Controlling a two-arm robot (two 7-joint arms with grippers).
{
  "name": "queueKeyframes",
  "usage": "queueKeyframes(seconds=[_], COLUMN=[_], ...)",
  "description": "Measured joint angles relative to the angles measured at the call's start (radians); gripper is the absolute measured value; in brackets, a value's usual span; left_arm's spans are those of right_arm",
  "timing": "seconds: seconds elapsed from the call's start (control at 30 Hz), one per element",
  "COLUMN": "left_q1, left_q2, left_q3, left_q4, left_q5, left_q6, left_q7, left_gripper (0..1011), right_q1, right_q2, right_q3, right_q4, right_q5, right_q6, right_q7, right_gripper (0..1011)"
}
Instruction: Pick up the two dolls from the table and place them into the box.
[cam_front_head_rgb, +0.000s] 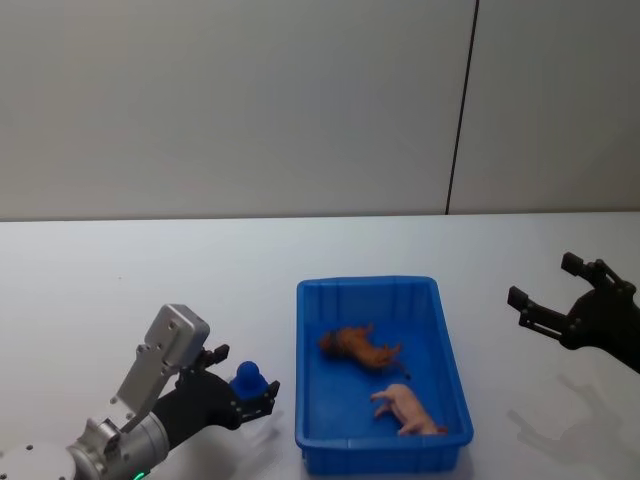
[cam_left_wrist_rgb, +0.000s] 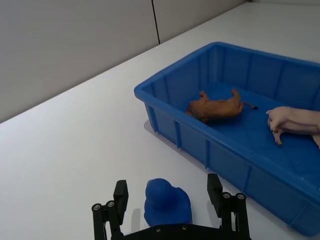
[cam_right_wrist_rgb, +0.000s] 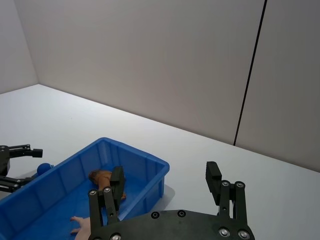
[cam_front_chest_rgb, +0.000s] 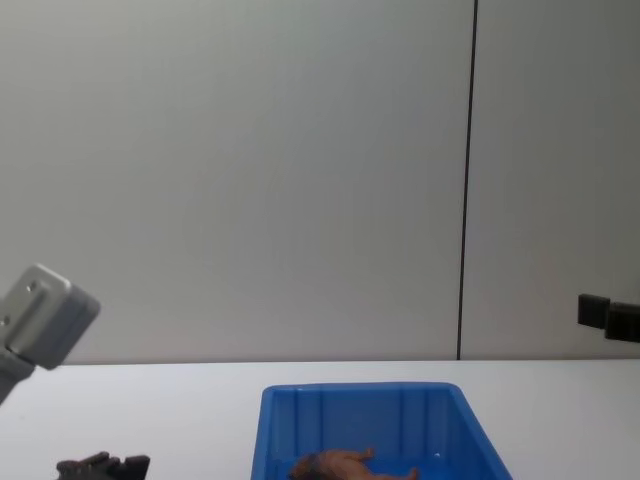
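The left gripper (cam_front_head_rgb: 243, 392) is hovering low over the table (cam_front_head_rgb: 150, 290) just left of the box (cam_front_head_rgb: 452, 380), its jaws spread around a small blue figure (cam_left_wrist_rgb: 167, 202) that is sitting between the fingers (cam_left_wrist_rgb: 120, 195); whether they are touching it cannot be told. The right gripper (cam_front_head_rgb: 545, 290) is hanging above the table to the right of the box, well apart from it, its jaws spread and gripping nothing.

Both dolls are lying inside the box. The brown doll (cam_front_head_rgb: 358, 347) is resting on its side on the floor of the bin toward the far half, and the pink doll (cam_front_head_rgb: 408, 408) is lying nearer the front right corner. The two are near each other but apart. The box is standing upright on the table between the two grippers.
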Motion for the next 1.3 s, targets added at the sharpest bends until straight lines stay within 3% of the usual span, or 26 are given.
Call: queueKeyframes(seconds=[0.43,0.7,0.93,1.3], left_q1=[-0.047,-0.071,-0.083,-0.084], left_q2=[-0.029,-0.043,-0.049,-0.047], left_q3=[0.008,0.010,0.011,0.006], left_q4=[0.091,0.136,0.156,0.133], left_q5=[0.055,0.081,0.093,0.096], left_q6=[0.010,0.004,-0.005,-0.018], left_q7=[-0.058,-0.082,-0.098,-0.094], left_gripper=[990,812,579,501], right_q1=[0.000,0.000,0.000,0.000], right_q2=[0.000,0.000,0.000,0.000], right_q3=[0.000,0.000,0.000,0.000], right_q4=[0.000,0.000,0.000,0.000], right_q5=[0.000,0.000,0.000,0.000], right_q6=[0.000,0.000,0.000,0.000], right_q7=[0.000,0.000,0.000,0.000], right_gripper=[1001,1001,1001,1001])
